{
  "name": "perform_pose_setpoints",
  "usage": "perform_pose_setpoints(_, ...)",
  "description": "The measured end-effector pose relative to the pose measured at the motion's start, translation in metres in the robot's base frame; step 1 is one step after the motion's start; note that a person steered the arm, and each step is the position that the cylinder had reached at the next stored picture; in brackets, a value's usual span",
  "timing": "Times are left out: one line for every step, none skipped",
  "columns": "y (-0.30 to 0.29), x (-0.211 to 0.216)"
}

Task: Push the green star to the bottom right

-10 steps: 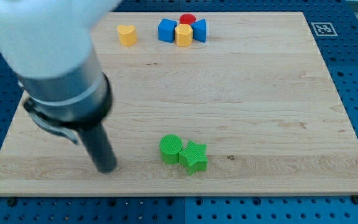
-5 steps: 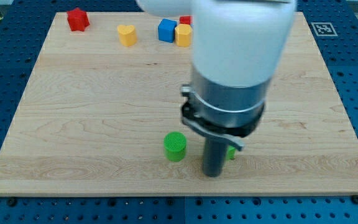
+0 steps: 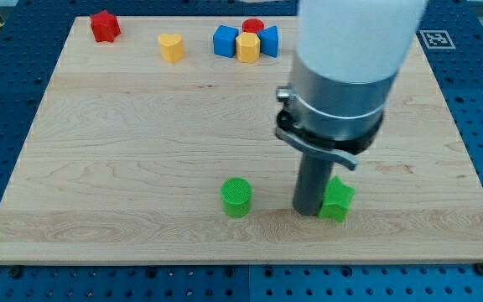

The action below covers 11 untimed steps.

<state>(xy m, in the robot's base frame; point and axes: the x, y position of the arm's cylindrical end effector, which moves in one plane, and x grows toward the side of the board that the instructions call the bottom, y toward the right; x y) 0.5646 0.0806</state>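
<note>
The green star lies near the view's bottom, right of centre, on the wooden board. My tip stands against the star's left side, touching it. The arm's grey and white body rises above and hides the board behind it. The green cylinder stands apart to the tip's left.
At the view's top are a red star, a yellow heart-shaped block, and a cluster of a blue block, a yellow block, a red cylinder and another blue block.
My tip swept from the view's left to the right past the green cylinder. The green star has moved right, away from the cylinder, with the tip behind it.
</note>
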Motion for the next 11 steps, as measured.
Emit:
perform_pose_setpoints(0.007,-0.001)
perform_pose_setpoints(0.007,-0.012)
perform_pose_setpoints(0.029,-0.021)
perform_pose_setpoints(0.066,-0.002)
perform_pose_setpoints(0.089,0.019)
perform_pose_setpoints(0.102,0.023)
perform_pose_setpoints(0.093,0.049)
perform_pose_setpoints(0.088,0.053)
perform_pose_setpoints(0.104,0.053)
perform_pose_setpoints(0.132,0.053)
perform_pose_setpoints(0.139,0.053)
